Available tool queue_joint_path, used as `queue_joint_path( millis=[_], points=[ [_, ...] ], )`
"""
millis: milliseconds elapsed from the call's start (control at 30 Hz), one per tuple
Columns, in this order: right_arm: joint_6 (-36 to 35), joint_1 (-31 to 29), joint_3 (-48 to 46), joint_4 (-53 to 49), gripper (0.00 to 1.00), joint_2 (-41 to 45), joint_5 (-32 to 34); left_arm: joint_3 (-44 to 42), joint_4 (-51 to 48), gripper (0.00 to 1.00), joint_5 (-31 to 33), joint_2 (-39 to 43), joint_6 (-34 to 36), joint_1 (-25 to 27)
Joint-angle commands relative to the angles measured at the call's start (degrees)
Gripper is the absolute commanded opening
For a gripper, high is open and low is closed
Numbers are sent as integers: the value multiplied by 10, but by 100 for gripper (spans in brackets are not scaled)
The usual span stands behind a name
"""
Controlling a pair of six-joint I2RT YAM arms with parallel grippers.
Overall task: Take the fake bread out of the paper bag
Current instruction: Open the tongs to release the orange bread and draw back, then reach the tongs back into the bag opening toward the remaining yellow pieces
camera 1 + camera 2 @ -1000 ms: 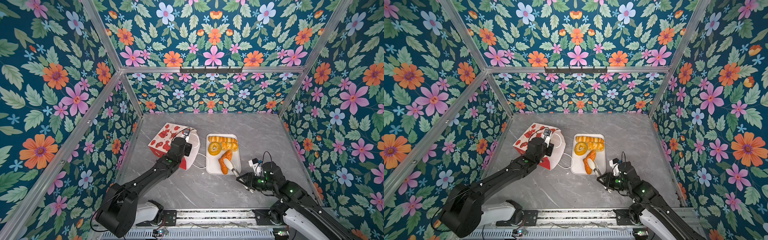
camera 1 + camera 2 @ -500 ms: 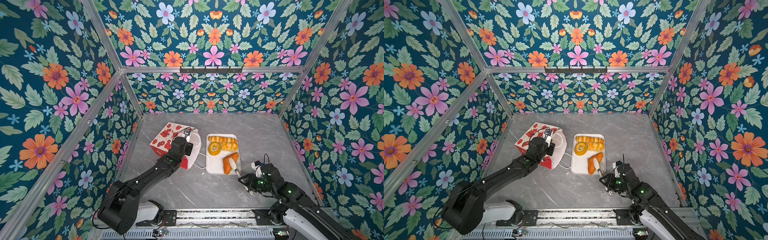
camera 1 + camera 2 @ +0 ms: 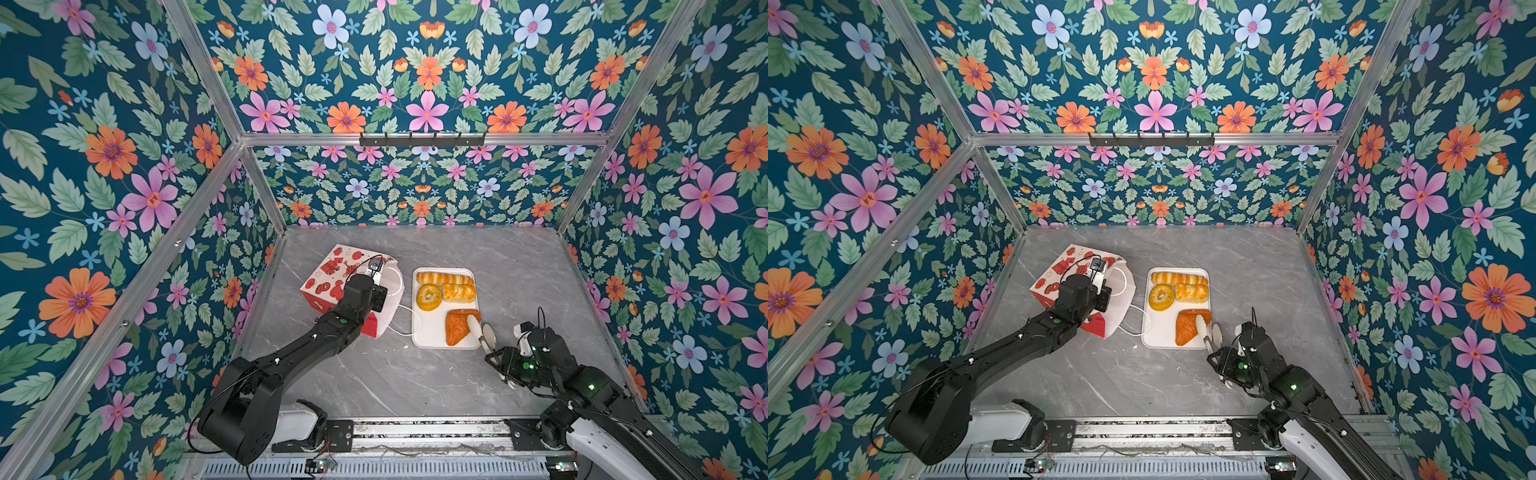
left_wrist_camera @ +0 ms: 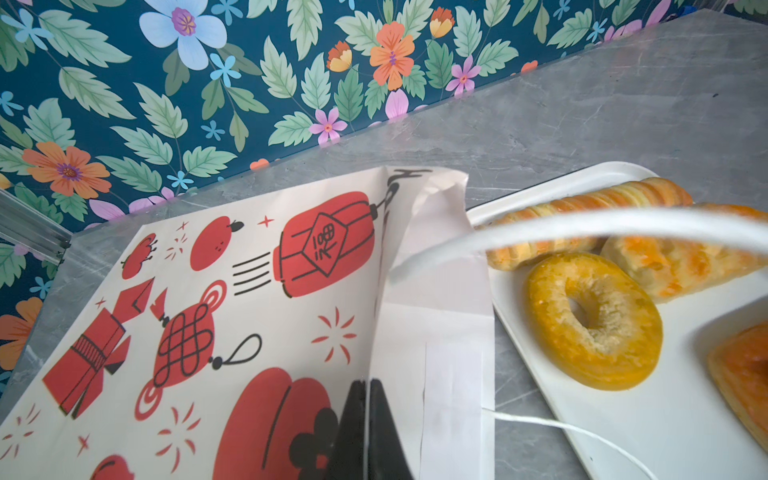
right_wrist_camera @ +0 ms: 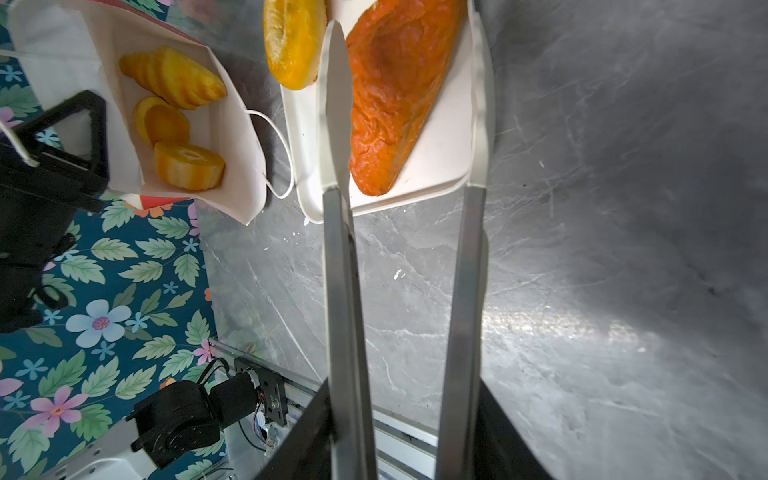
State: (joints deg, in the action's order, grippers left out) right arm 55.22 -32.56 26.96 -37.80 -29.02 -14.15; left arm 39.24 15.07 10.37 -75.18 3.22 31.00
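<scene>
The paper bag point(image 3: 332, 270) point(image 3: 1059, 270) lies on its side at the left, mouth toward the tray. My left gripper point(image 4: 368, 386) is shut on the bag's upper rim point(image 4: 386, 249). Inside the bag point(image 5: 232, 137) I see fake bread: a croissant point(image 5: 174, 77) and two round pieces point(image 5: 189, 166). More bread lies on the white tray point(image 3: 428, 332): a striped loaf point(image 3: 444, 277), a ring point(image 3: 429, 297), a bun point(image 3: 459, 292) and an orange triangle point(image 3: 459, 330). My right gripper point(image 5: 403, 399) grips metal tongs point(image 5: 340, 270). Their white tips stand apart on either side of the triangle point(image 5: 390, 104), which rests on the tray.
The bag's white cord handle point(image 3: 401, 330) trails on the grey table between bag and tray. Floral walls with aluminium posts point(image 3: 266, 195) close in the left, back and right. A rail point(image 3: 415, 432) with both arm bases runs along the front edge.
The orange triangle, held tilted in the tongs a second ago, now lies flat on the tray. The tongs have spread apart and the right arm has drawn back slightly. The left arm stays put.
</scene>
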Motion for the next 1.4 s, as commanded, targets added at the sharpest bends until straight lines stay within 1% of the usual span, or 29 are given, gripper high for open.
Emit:
queue_joint_path(
  millis=[0,167,267,333,367,500,567,700,833,933,1100,1200,1367],
  points=[
    [-16,0,17,-8,45,7,0,-2,24,0,-3,-1,-4,-1],
    [-37,0,31,-2,41,-2,-25,-3,26,0,-3,0,-3,-1],
    [-55,-1,39,34,41,-24,-63,-2,24,0,-2,3,1,-1],
    [-68,-13,47,80,41,-64,-101,0,19,0,-3,5,8,-1],
    [-76,-27,55,95,41,-86,-105,1,14,0,-6,5,11,-1],
    [-136,-115,124,138,41,-210,-81,5,-2,0,-11,15,29,-1],
    [-156,-134,151,171,41,-266,-87,5,-8,0,-16,23,36,-1],
    [-179,-134,189,261,41,-366,-111,8,-30,0,-46,42,47,-1],
    [-202,-134,246,294,39,-462,-114,17,-61,0,-69,60,57,-1],
    [-197,-135,269,348,39,-522,-140,25,-91,0,-80,69,66,-1],
    [-180,-135,314,397,39,-616,-166,38,-134,0,-92,82,70,-1],
    [-184,-135,339,402,40,-650,-152,44,-151,0,-97,85,70,-1],
    [-214,-134,374,381,42,-689,-107,49,-162,0,-108,88,64,-1]
  ],
)
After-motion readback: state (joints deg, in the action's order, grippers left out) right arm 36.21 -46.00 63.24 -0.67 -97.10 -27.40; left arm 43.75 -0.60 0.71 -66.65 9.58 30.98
